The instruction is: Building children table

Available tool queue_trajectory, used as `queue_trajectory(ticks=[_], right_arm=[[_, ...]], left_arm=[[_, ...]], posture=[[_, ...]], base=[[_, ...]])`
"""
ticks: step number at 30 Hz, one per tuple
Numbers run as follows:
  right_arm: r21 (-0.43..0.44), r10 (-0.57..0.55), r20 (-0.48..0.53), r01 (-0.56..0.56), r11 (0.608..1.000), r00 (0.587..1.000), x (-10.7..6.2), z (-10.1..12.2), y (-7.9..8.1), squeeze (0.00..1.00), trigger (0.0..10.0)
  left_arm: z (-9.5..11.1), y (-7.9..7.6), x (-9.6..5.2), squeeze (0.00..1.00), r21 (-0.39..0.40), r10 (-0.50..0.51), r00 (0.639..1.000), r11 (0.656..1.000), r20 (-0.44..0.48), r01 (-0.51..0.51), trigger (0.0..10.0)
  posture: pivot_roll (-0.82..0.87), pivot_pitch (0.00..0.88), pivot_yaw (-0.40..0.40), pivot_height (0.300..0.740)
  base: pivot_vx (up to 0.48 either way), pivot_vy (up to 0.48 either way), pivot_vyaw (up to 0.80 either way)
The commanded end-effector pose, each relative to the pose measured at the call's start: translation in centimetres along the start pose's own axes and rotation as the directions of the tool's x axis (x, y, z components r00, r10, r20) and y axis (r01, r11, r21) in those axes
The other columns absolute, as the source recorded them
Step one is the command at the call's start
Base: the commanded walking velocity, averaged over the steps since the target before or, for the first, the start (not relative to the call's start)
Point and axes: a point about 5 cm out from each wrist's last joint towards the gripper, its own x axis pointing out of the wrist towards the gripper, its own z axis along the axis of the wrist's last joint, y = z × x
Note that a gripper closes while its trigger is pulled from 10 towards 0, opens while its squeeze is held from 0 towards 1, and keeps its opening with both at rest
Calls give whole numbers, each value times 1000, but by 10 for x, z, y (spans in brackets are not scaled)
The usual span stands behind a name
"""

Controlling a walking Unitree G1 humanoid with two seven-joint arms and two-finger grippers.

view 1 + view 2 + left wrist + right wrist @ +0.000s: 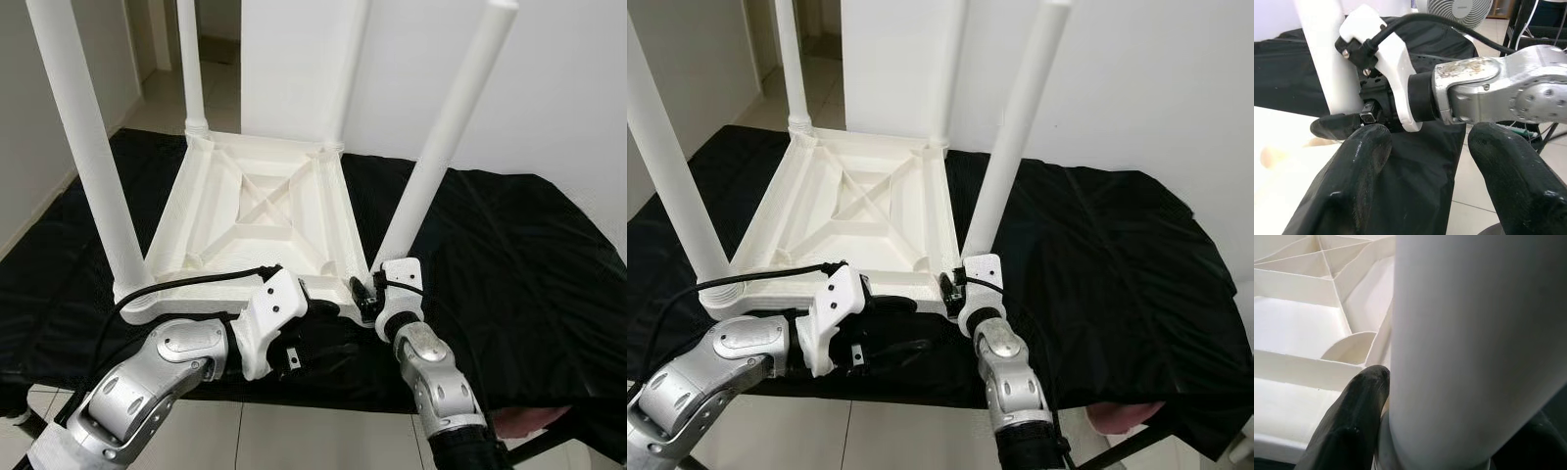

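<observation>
Table (257, 211) lies inverted on black cloth (509, 264); I see my right gripper (364, 294) open around its near right leg (446, 137), left gripper (1425, 166) open beside it.

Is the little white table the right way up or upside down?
Upside down. The white plastic table lies top-down on the black cloth, its ribbed underside showing and its four white round legs pointing up.

Even, diffuse indoor light; head views sharp, without motion blur. White table underside (257, 211) nearly overexposed against the matte black cloth (509, 264). Wrist views: near black fingers (1356, 166) soft-focused, white leg (1474, 347) bright, shading toward its edge.
</observation>
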Motion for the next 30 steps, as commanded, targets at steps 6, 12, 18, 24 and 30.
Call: queue_trajectory(ticks=[6,12,18,24,30], right_arm=[[10,17,22,-17,1000,1000,-3,4,2,1000,10000],[-13,54,47,-53,999,997,-7,5,-6,1000,10000],[-24,160,41,-159,987,986,-12,4,-10,0,10000],[-107,374,74,-365,925,925,-18,10,-16,0,10000],[-152,528,80,-513,845,845,-10,17,-28,0,10000]], left_arm=[[0,-3,3,0,7,-62,998,998,2,62,10000],[0,-2,3,0,9,-59,998,998,2,59,10000],[2,-2,2,0,-5,-50,998,999,23,51,10000],[2,-3,1,0,-11,-49,998,999,31,49,10000],[2,-3,-1,0,-13,-53,998,999,26,53,10000]], posture=[[29,0,-108,740],[31,0,-113,740],[32,0,-111,740],[35,0,-108,740],[32,0,-94,740]], base=[[0,0,0],[0,0,0],[0,0,0],[0,0,0],[0,0,0]])
